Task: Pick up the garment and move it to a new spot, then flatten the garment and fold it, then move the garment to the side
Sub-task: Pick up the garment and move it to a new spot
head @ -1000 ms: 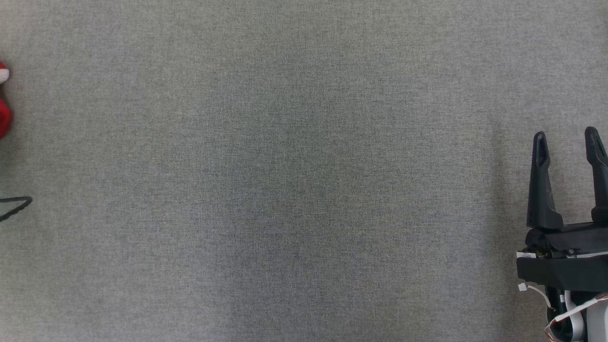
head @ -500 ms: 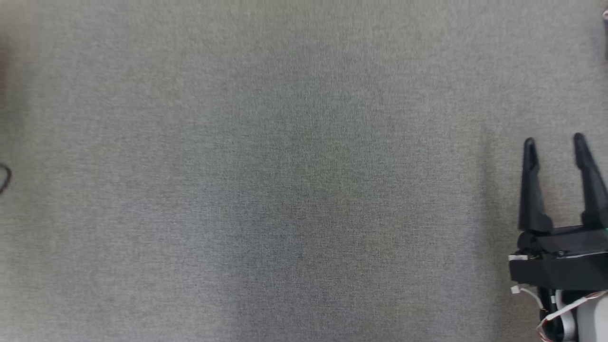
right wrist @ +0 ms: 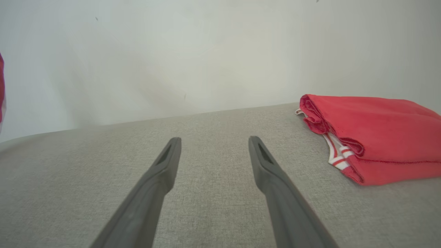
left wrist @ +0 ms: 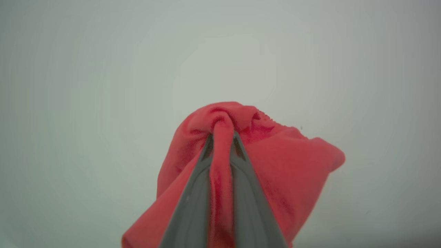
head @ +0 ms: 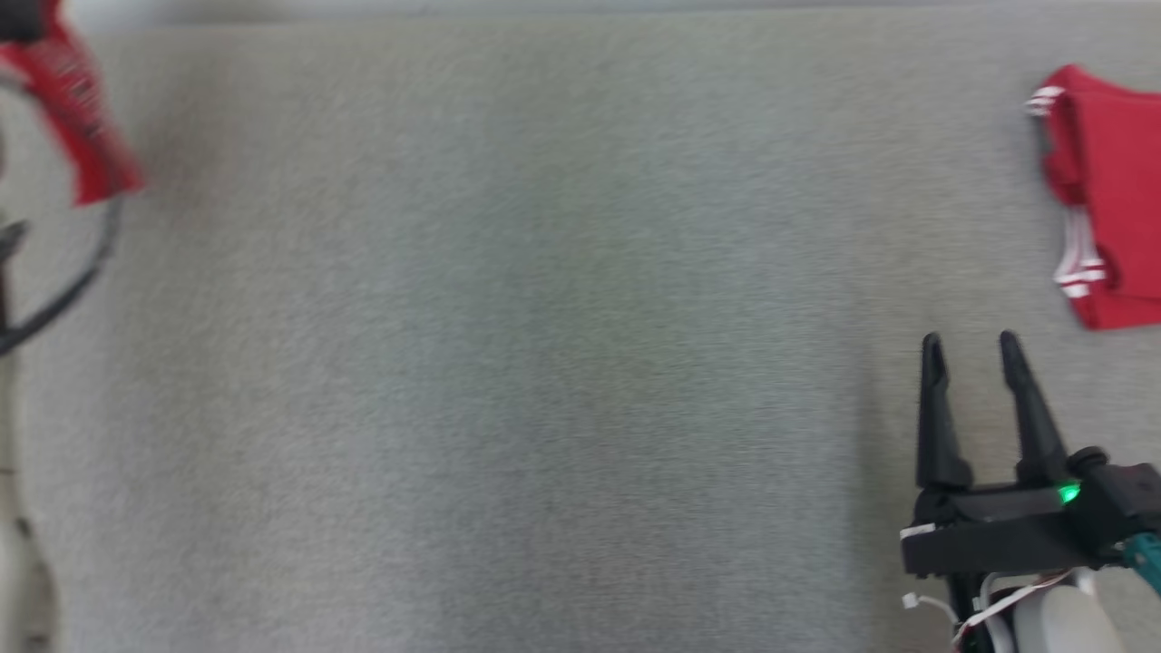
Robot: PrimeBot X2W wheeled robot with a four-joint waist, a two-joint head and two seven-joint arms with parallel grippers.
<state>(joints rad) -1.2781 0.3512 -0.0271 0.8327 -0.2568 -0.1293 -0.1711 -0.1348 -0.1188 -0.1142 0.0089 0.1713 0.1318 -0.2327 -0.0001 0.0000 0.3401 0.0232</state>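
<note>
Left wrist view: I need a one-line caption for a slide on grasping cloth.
Left gripper shut on a bunched fold of red garment, cloth draping around it.

We had soft, even, diffuse light, no glare. Head view was motion-blurred all over, worst at its left edge. Left wrist view was hazy, washed out, garment [left wrist: 293,165] soft-focus. Right wrist view was sharp.

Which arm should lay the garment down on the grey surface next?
Left. The left claw is shut on the red garment, so it can lower it directly. The right claw is open and empty, near a folded red piece.
</note>
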